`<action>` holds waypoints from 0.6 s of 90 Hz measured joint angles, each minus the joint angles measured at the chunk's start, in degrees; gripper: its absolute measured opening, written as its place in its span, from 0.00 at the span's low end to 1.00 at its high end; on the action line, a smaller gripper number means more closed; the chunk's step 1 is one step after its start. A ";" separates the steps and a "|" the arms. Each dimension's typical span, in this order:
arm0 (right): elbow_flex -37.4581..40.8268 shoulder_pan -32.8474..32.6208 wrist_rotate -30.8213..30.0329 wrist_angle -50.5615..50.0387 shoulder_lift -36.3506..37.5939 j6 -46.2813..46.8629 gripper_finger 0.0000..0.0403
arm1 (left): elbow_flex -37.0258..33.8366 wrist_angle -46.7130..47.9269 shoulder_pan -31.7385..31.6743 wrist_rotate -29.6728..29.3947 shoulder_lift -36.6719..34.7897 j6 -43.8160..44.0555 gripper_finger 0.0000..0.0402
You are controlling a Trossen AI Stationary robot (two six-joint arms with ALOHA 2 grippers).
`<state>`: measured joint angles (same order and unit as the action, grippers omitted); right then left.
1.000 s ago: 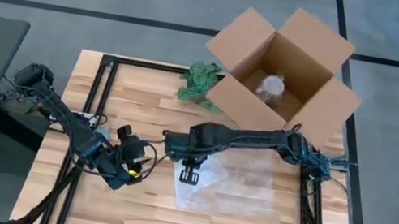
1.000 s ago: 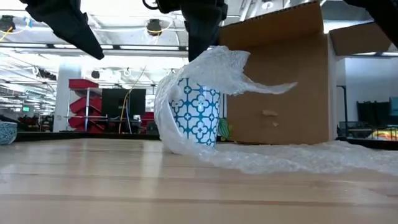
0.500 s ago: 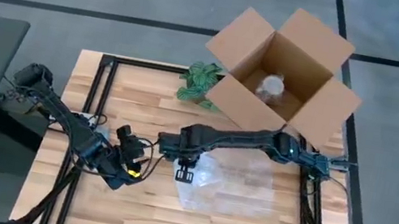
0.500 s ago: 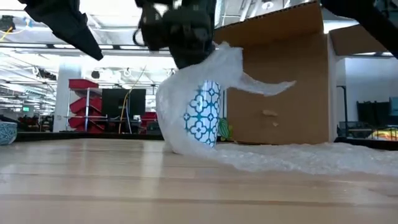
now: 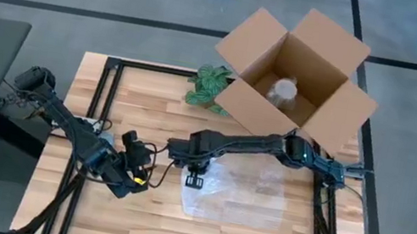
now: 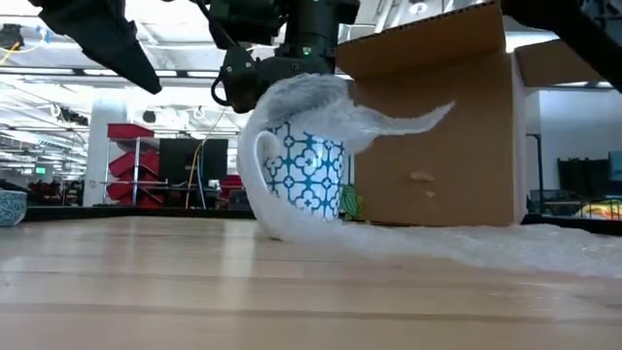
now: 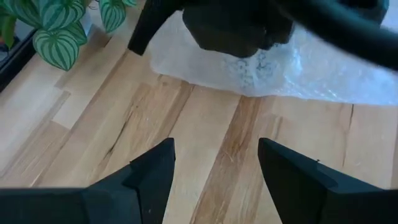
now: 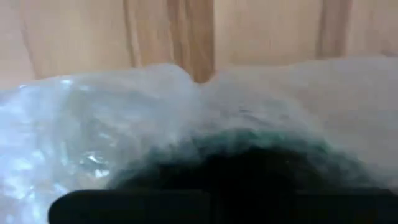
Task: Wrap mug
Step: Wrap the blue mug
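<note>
— Where is your mug (image 6: 309, 175) sitting?
— Upright mid-table, on the wrap (image 5: 242, 196), which is draping over its top.
— Grippers?
— Your left gripper (image 7: 214, 174) is hovering beside it, fingers spread, empty. Your right gripper (image 5: 195, 171) is pressing wrap onto the rim; grip unreadable. Box (image 5: 294, 72) is standing behind.

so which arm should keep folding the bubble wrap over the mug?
Right: its gripper sits over the blue-patterned mug, on the clear bubble wrap. The left gripper waits open beside it.
</note>
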<state>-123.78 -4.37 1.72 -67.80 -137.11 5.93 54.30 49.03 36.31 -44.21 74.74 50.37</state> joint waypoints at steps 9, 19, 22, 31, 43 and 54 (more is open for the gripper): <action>-2.71 -0.27 -0.35 -1.93 0.01 0.01 0.00 | 0.00 -0.08 0.00 -0.08 -0.02 0.01 0.53; -7.87 -0.65 -0.59 -5.95 0.13 -0.05 0.00 | 0.00 -0.12 0.00 -0.09 -0.02 0.11 0.53; -9.48 -0.88 -0.87 -7.61 0.15 -0.10 0.00 | 0.00 -0.14 -0.01 -0.10 -0.02 0.11 0.53; -10.59 -1.69 -2.53 -8.92 1.63 -0.45 0.00 | 0.02 -0.13 0.00 -0.02 -0.02 0.11 0.53; -10.28 -2.69 -3.67 -11.48 5.50 -0.35 0.00 | 0.02 -0.16 0.00 0.02 -0.02 0.13 0.53; -10.41 -5.38 -6.45 -13.42 9.36 0.02 0.00 | 0.02 -0.06 -0.02 0.05 -0.02 0.17 0.53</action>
<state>-134.19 -9.75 -4.73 -81.22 -127.75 5.96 54.33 48.97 36.29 -44.16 74.72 50.54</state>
